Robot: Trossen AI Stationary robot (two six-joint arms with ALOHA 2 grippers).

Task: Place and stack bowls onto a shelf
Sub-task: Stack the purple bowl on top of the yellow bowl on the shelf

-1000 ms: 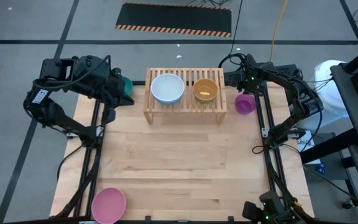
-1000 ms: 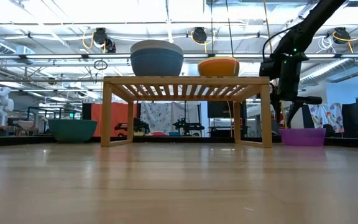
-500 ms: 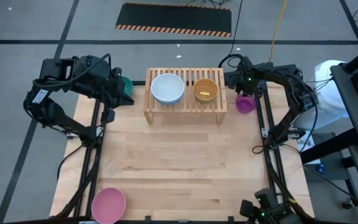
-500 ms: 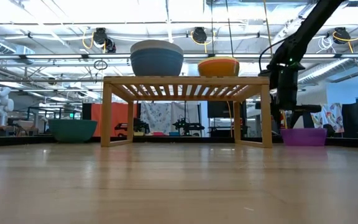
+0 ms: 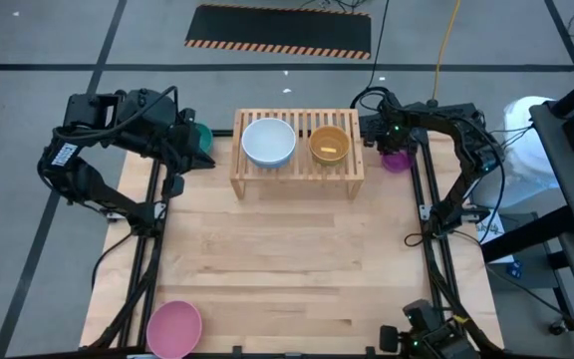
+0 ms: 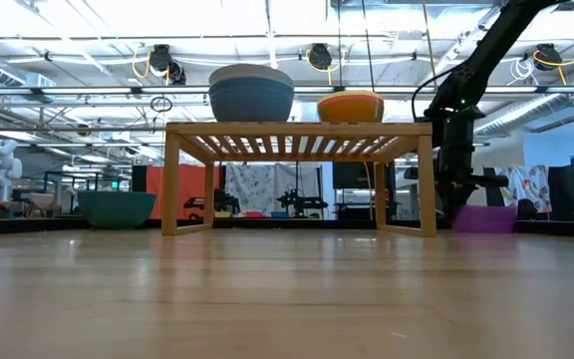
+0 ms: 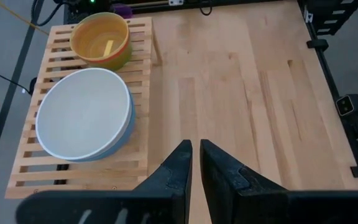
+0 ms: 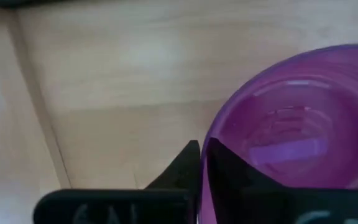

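Purple plastic is what the right claw [image 8: 199,163] has between its fingers — they are pinched on the near rim of the purple bowl [image 8: 297,118], one finger inside the wall and one outside. That bowl [image 5: 397,160] sits on the bench [image 5: 297,269] just beside the shelf [image 5: 297,152], at about two o'clock in the overhead view.

Risk, as I judge it: the hold is on a thin edge only, so the bowl could pivot and slip when lifted, or its hanging side could clip the shelf's top or leg on the way across. A stack of white over blue [image 5: 268,142] and a yellow bowl [image 5: 329,144] already stand on the slats — a careless swing could nudge them.

Right arm reaches in from three o'clock, elbow high, wrist bent down over the bowl. Left arm waits at ten o'clock near the teal bowl [image 5: 202,134], its claw [image 7: 194,163] nearly pressed together and holding nothing. A pink bowl [image 5: 173,328] lies at seven o'clock
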